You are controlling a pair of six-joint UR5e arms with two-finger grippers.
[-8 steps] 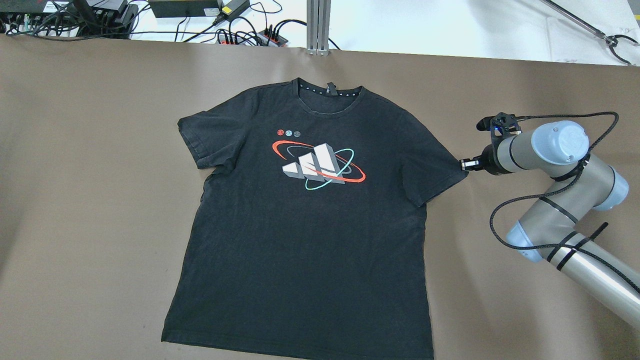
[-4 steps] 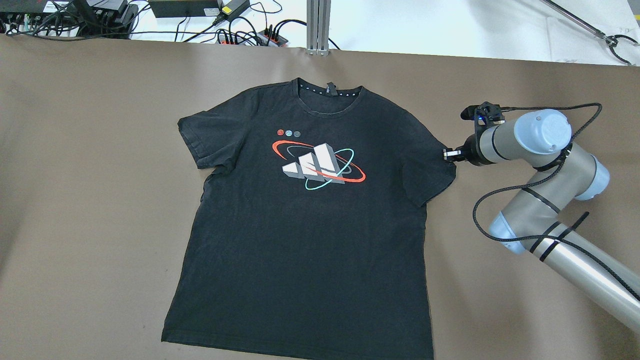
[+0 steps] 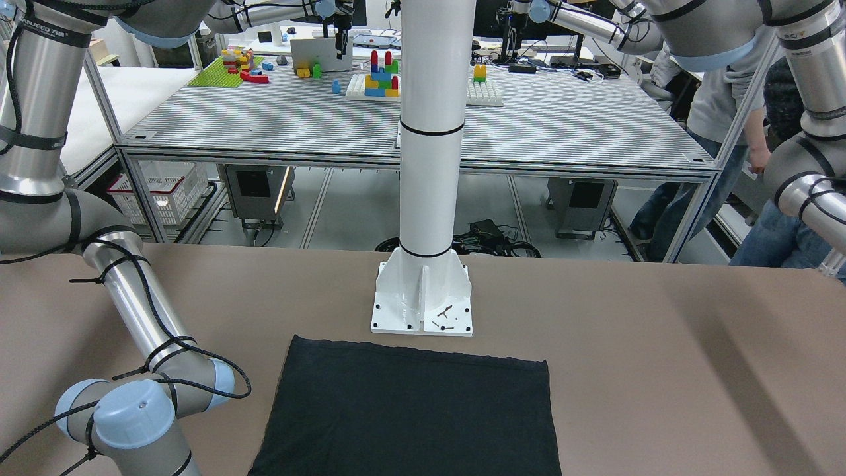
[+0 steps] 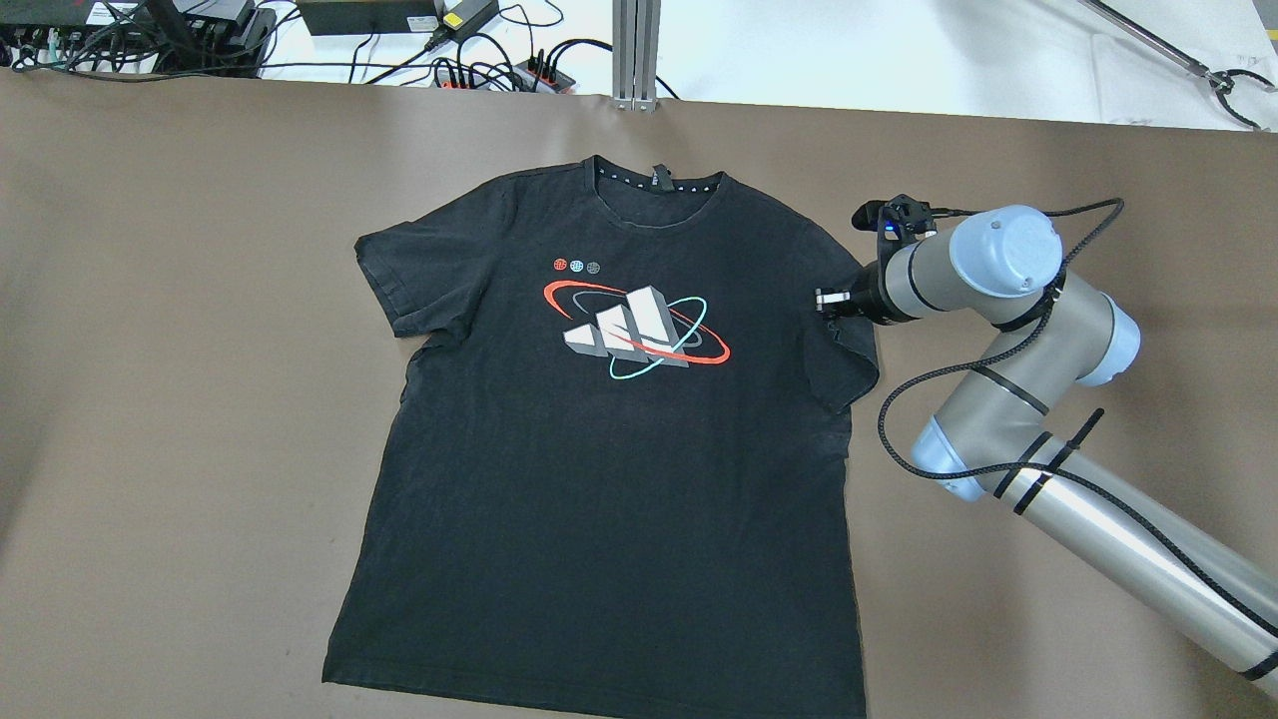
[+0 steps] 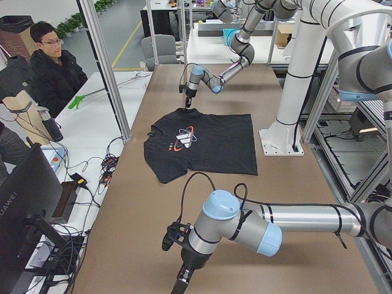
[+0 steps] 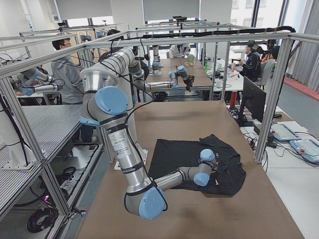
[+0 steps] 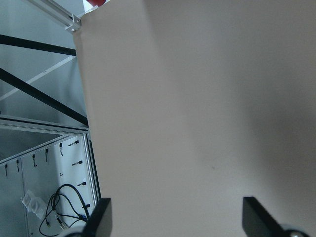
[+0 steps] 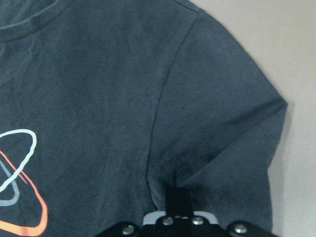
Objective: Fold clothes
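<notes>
The clothes are a black T-shirt (image 4: 609, 439) with a red, white and teal print, lying flat and face up on the brown table; its plain lower part shows in the front view (image 3: 410, 410). My right gripper (image 4: 827, 300) is shut on the shirt's right-side sleeve (image 4: 849, 350) and holds its edge lifted inward over the shirt. In the right wrist view the fingers (image 8: 178, 197) pinch the dark fabric (image 8: 123, 98). My left gripper (image 7: 177, 217) is open and empty over bare table, far from the shirt, at the table's near end in the left side view (image 5: 180, 285).
A white pillar base (image 3: 423, 317) stands just behind the shirt's hem. Cables and power strips (image 4: 479, 70) lie beyond the table's far edge. A person (image 5: 52, 67) sits beside the table. Brown table (image 4: 180, 399) surrounds the shirt.
My right gripper has moved left with the sleeve's edge in it, from beside the shirt to over its shoulder area. The sleeve is drawn inward. The rest of the shirt has not moved.
</notes>
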